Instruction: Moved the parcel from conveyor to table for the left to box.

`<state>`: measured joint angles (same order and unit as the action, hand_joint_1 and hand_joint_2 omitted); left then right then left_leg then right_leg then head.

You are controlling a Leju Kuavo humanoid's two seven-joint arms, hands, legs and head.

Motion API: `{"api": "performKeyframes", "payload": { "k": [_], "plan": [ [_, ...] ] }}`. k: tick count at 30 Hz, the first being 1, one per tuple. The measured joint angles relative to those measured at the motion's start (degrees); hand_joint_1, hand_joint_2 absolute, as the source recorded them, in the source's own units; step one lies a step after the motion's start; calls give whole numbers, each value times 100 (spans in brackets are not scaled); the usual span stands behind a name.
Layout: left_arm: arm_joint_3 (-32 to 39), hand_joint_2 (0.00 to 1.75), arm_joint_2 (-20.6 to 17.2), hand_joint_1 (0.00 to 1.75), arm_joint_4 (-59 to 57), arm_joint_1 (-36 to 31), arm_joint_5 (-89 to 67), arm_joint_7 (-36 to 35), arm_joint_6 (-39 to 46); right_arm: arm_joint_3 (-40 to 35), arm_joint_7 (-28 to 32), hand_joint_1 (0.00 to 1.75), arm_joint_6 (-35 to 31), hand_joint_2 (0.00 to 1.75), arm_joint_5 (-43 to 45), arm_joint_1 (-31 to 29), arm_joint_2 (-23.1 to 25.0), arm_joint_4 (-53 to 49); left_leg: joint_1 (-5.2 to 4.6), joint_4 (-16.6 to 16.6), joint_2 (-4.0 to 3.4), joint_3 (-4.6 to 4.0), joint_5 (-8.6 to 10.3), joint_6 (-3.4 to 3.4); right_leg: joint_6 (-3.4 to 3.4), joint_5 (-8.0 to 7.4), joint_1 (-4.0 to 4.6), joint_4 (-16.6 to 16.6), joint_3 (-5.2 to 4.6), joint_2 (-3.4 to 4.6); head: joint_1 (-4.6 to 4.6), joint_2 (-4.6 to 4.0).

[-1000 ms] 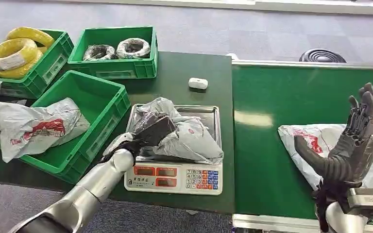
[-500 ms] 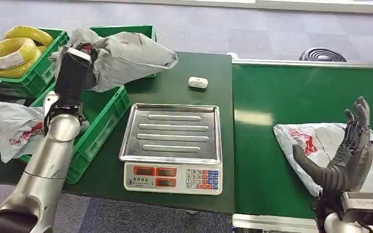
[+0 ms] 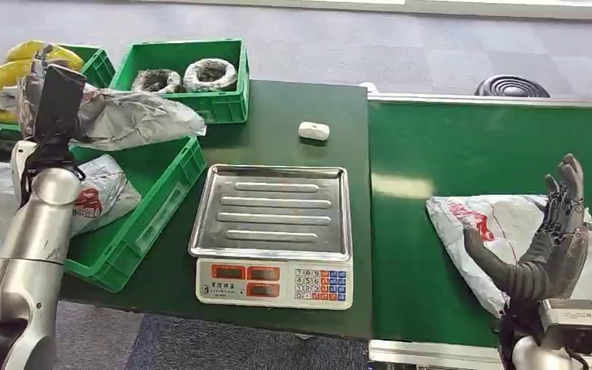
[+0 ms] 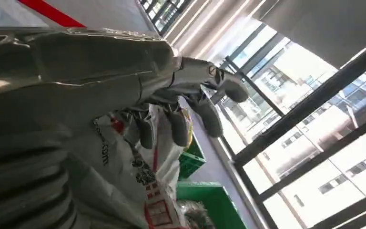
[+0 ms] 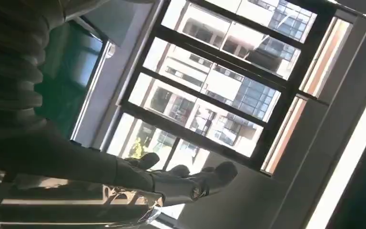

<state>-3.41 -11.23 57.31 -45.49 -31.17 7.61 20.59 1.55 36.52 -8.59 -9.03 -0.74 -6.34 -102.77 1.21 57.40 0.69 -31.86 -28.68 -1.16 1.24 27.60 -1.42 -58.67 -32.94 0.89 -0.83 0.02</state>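
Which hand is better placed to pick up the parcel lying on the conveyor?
The right hand. It is open, raised directly over the parcel on the conveyor, while the left hand already holds another parcel above the green crate.

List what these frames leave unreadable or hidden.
- Scale display digits: too small, head view.
- Parcel on the conveyor: partly hidden by the right hand.
- Held parcel: print blurred; the left hand covers its end.
- Yellow coils: partly behind that hand.

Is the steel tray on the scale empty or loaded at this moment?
Empty. The steel tray on the scale shows its bare ribbed surface; the left hand holds a grey parcel above the green bin.
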Motion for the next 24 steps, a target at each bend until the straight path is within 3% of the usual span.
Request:
{"api": "performKeyframes", "payload": {
  "k": [17,21,24],
  "plan": [
    [466,175,-461,0,-170,333,0,210,147,26,-72,0,-181,175,-11,149,0,125,0,-2,-5,-6,-1,-1,-1,1,0,0,-7,3,-2,0],
    [756,175,-481,0,837,1079,939,985,141,136,-118,0,-240,175,-17,439,7,57,-2,-2,-7,-6,-6,-1,0,3,-2,4,-9,6,0,0],
    [1025,175,-476,0,2131,2132,2196,1198,-742,302,-125,0,-221,175,46,763,9,-37,-3,-4,-16,-5,-24,0,-1,13,-3,6,-10,15,-2,0]
  ]
}}
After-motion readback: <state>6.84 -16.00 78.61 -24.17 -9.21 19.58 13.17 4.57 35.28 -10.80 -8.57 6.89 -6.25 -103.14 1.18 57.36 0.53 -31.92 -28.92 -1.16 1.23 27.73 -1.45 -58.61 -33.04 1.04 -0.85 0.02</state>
